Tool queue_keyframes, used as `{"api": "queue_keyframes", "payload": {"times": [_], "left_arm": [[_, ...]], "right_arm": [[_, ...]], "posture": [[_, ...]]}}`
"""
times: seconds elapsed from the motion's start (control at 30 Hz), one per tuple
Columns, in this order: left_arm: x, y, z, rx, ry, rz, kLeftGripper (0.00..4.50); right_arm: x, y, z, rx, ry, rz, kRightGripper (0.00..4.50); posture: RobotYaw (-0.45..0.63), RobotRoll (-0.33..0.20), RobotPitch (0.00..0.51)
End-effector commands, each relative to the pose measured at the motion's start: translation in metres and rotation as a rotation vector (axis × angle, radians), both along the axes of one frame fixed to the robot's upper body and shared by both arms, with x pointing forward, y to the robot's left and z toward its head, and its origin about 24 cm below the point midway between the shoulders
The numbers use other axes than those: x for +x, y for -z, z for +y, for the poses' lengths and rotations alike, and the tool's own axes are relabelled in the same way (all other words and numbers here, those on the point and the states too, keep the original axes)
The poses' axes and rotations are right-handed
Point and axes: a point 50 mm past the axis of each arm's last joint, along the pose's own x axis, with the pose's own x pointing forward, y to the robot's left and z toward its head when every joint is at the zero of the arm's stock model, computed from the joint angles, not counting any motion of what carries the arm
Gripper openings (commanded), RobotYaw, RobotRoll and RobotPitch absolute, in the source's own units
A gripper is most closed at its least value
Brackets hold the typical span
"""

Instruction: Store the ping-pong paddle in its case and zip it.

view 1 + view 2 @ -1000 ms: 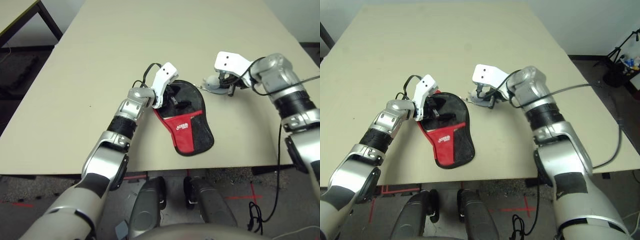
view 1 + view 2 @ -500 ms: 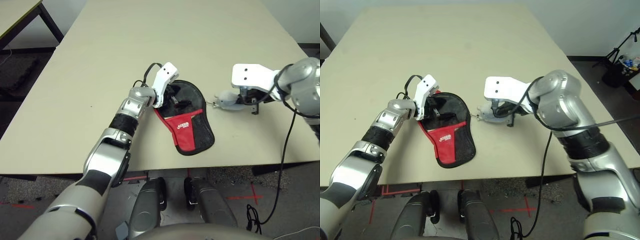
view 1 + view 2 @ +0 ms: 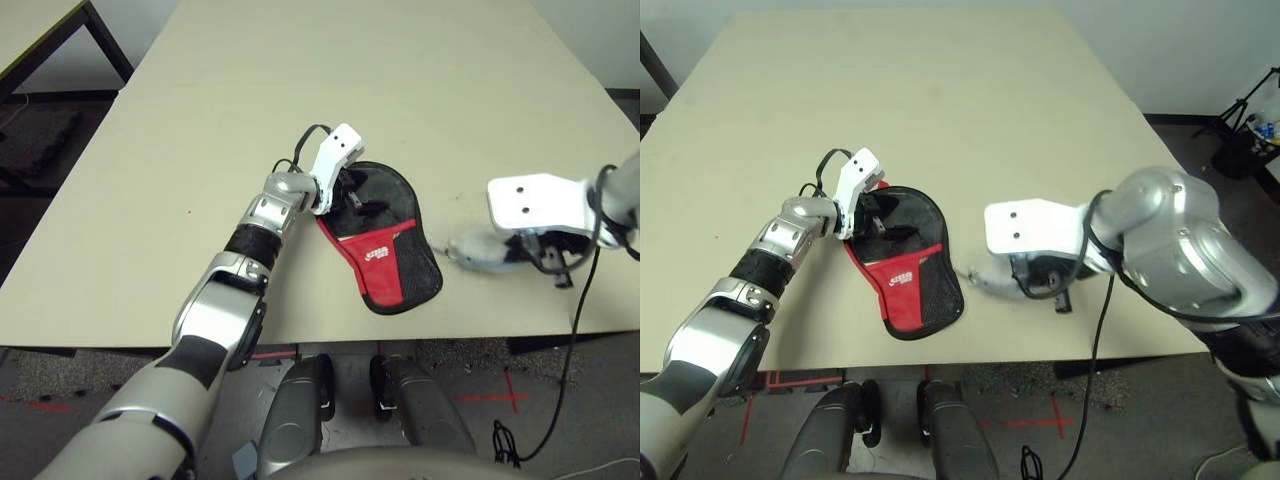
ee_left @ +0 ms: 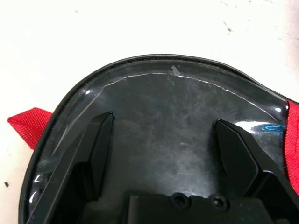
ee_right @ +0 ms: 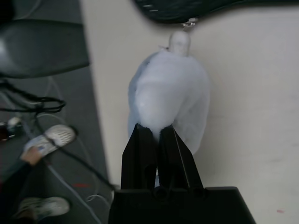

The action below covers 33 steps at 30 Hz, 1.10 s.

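Note:
The case (image 3: 385, 245) lies flat near the table's front edge, red logo panel up, with its narrow end toward me. My left gripper (image 4: 168, 154) stands open over the round end, its fingers (image 4: 96, 154) spread on the clear plastic side (image 4: 177, 121). A dark surface shows through that plastic; I cannot make out the ping-pong paddle as such. To the right of the case, my right gripper (image 5: 156, 135) is shut on a small white-grey plush (image 5: 168, 93). The plush hangs from the zipper pull (image 5: 188, 22) at the case's rim. In the head view the plush (image 3: 485, 252) sits just off the case's right side.
The table's front edge (image 3: 470, 330) runs just below the case and the plush. A cable (image 3: 570, 370) hangs from the right arm down to the floor. Another table's corner (image 3: 40, 25) stands at the far left. The far half of the tabletop (image 3: 380, 80) is bare.
My right gripper has carried the plush from beside the case's round end, along its right side, toward the table's front edge. The left gripper has stayed on the case.

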Motion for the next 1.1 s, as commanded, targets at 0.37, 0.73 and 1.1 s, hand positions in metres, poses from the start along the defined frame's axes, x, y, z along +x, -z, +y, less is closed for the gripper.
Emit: {"api": "queue_keyframes", "payload": {"times": [0.37, 0.73, 1.1], "left_arm": [[-0.004, 0.027, 0.010, 0.067, -0.038, 0.104, 4.50], [-0.003, -0.013, 0.018, -0.159, -0.044, 0.091, 4.50], [-0.002, -0.047, 0.064, -0.307, -0.255, -0.045, 4.50]], "right_arm": [[-0.019, 0.008, 0.000, 0.005, -0.013, 0.119, 0.02], [0.019, -0.025, 0.007, 0.466, 0.299, 0.273, 2.78], [0.089, -0.029, -0.024, 0.755, 0.652, -0.024, 4.46]], "posture": [[-0.20, 0.000, 0.192], [-0.18, 0.000, 0.193], [-0.12, 0.000, 0.189]]}}
